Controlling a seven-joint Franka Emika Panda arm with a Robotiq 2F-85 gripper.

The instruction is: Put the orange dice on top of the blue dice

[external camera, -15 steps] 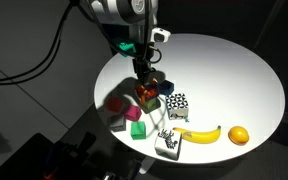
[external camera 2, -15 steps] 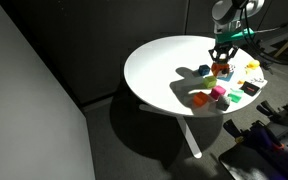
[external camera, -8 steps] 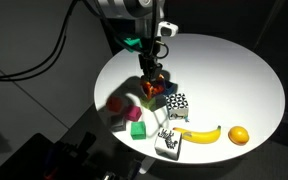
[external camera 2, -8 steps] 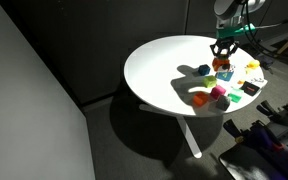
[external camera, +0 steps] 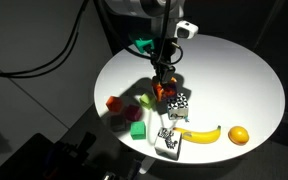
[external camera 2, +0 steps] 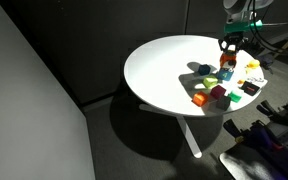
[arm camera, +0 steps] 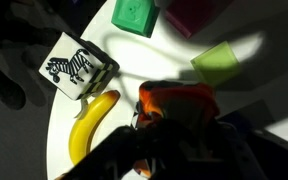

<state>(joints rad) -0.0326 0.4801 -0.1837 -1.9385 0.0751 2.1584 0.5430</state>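
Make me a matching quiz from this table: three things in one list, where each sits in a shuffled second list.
1 orange dice
2 banana
3 red cube

A between a patterned cube and the orange fruit
B in the tool's grip
C farthest cube from the orange fruit

Pairs: 1-B, 2-A, 3-C

Well beyond the banana I have the table bare to its far rim. Close around the banana it is crowded: a patterned cube just past it, a second patterned cube at one tip, the orange fruit near the other. My end effector, clamped on the orange dice, hangs beside the first cube.
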